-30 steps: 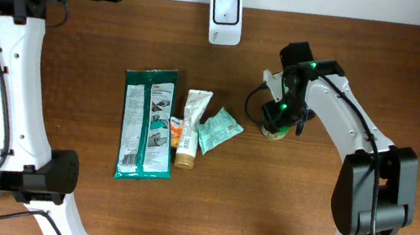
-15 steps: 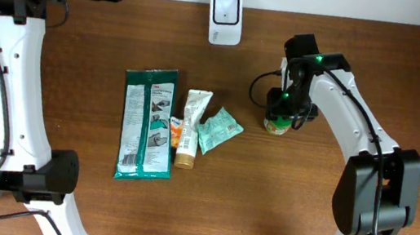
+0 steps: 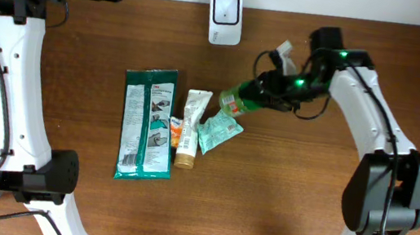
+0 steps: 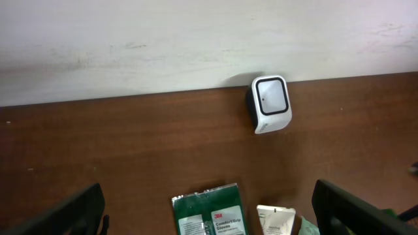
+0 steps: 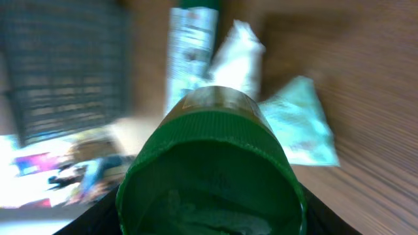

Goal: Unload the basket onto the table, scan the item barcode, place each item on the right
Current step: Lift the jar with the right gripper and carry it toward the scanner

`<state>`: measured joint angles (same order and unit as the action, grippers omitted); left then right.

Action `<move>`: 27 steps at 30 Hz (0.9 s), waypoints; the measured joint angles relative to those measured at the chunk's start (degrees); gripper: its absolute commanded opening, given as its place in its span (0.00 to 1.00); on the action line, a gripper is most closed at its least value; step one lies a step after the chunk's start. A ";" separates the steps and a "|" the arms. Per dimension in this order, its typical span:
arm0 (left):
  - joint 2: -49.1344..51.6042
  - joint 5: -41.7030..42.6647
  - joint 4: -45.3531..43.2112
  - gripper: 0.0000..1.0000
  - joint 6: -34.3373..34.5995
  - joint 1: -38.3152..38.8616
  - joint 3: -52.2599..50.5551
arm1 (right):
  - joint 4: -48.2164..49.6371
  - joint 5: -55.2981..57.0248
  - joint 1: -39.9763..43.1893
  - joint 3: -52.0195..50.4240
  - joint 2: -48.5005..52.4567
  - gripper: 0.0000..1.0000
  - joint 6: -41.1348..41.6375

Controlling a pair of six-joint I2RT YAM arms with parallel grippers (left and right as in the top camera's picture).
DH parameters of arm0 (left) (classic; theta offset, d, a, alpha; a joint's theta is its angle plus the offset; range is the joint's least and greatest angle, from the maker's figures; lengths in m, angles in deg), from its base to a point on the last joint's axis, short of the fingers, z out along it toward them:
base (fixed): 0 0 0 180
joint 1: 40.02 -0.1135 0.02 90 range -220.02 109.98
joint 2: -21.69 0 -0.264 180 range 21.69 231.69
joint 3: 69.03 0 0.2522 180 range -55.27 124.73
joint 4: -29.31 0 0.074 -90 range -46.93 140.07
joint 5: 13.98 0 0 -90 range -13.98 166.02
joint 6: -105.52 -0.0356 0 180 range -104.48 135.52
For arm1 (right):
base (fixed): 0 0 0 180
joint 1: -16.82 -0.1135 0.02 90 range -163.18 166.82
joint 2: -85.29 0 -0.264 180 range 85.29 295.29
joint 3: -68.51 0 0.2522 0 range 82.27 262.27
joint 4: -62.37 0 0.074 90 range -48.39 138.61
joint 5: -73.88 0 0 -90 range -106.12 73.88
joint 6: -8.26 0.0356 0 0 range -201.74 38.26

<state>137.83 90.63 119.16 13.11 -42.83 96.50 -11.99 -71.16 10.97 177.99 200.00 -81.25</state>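
table: wipes, tube, sachet lie centre | my left pincer: spread wide, empty, far left | scanner: beyond jar, slightly left, my right arm nearer | my right pincer: clamped on jar, right of centre, long axis left-right, base leftward

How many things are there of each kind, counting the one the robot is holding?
Flat green plastic packet: 1
Cream squeeze tube: 1
Small teal crinkly sachet: 1
Green-capped bottle: 1
White boxy barcode scanner: 1
Small orange packet: 1
Total: 6
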 measured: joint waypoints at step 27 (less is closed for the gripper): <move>0.00 0.02 0.00 0.99 0.00 0.00 0.00 | 7.54 15.30 -2.75 0.90 -16.37 0.47 10.10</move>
<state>137.83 90.65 119.16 13.11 -42.83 96.50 -4.45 -55.86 8.22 178.89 183.63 -71.15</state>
